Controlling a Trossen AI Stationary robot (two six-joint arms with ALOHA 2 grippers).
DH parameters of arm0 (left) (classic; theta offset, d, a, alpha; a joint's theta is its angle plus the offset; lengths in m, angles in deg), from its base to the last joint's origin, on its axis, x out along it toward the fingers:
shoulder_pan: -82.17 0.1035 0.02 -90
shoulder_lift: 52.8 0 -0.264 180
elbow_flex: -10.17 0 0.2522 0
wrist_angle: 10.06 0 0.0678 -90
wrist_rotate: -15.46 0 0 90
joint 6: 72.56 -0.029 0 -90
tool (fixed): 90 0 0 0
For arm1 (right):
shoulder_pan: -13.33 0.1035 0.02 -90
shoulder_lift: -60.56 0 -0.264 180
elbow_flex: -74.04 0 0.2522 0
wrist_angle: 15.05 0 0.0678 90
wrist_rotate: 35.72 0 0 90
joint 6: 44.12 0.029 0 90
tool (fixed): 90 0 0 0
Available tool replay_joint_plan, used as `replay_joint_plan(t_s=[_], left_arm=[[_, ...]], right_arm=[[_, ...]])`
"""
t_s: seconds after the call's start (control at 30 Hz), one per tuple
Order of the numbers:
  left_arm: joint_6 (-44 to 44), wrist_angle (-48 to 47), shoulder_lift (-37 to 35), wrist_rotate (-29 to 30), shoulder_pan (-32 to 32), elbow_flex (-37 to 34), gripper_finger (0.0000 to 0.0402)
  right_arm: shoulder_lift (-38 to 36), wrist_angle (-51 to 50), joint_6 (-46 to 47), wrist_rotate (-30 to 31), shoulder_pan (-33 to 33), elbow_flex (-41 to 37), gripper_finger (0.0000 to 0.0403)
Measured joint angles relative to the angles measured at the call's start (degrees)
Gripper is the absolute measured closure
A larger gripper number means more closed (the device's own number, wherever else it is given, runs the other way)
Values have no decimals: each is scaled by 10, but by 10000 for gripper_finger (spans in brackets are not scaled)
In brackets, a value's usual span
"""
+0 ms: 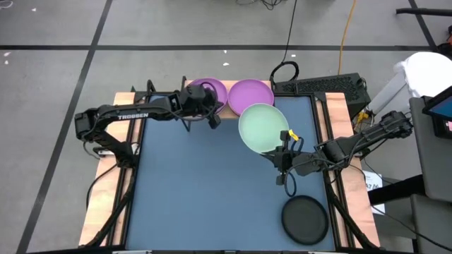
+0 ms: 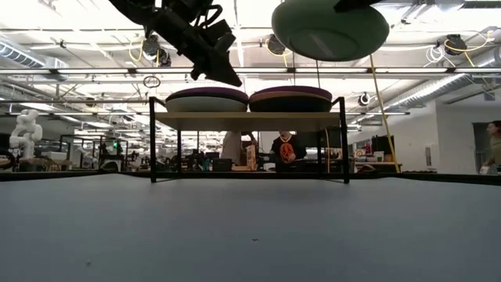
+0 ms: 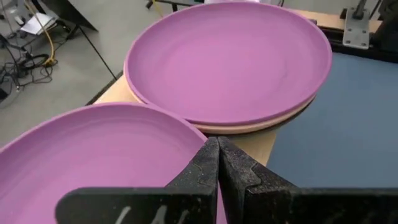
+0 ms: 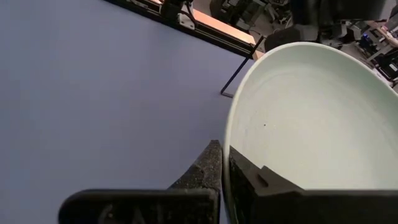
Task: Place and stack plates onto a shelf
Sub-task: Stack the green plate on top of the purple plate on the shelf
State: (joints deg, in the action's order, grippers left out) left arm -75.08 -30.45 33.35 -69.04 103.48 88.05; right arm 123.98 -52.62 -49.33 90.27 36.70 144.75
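The shelf (image 2: 250, 120) stands at the table's far edge and bears two stacks of plates, each topped by a purple plate (image 1: 210, 92) (image 1: 251, 94). My left gripper (image 3: 217, 163) is shut and hovers over the near rim of the left purple plate (image 3: 93, 149); in the low view its tip (image 2: 232, 80) stands just above that stack. My right gripper (image 1: 284, 141) is shut on a mint green plate (image 1: 263, 127), held high in front of the shelf's right half (image 2: 329, 31). A dark charcoal plate (image 1: 305, 219) lies flat on the table at the near right. My right gripper pinches the mint green plate's rim (image 4: 225, 168) on the plate's near-right side, one finger over the hollow upper face and one under the outside. The fingers come slanting down from the table's near right. The plate is lifted clear, hollow side up and slightly tilted, above shelf height.
A black board and cables (image 1: 325, 86) lie past the shelf's right end. The blue-grey tabletop (image 1: 212, 183) stretches between the shelf and the near edge. People (image 2: 286, 149) sit in the room beyond the table.
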Motion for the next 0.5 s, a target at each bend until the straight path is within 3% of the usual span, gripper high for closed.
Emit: replay_joint_plan(t_s=[0.5], left_arm=[[-2, -6, 7, -1, -3, 0, 399]], right_arm=[[0, 0, 0, 0, 0, 0, 403]])
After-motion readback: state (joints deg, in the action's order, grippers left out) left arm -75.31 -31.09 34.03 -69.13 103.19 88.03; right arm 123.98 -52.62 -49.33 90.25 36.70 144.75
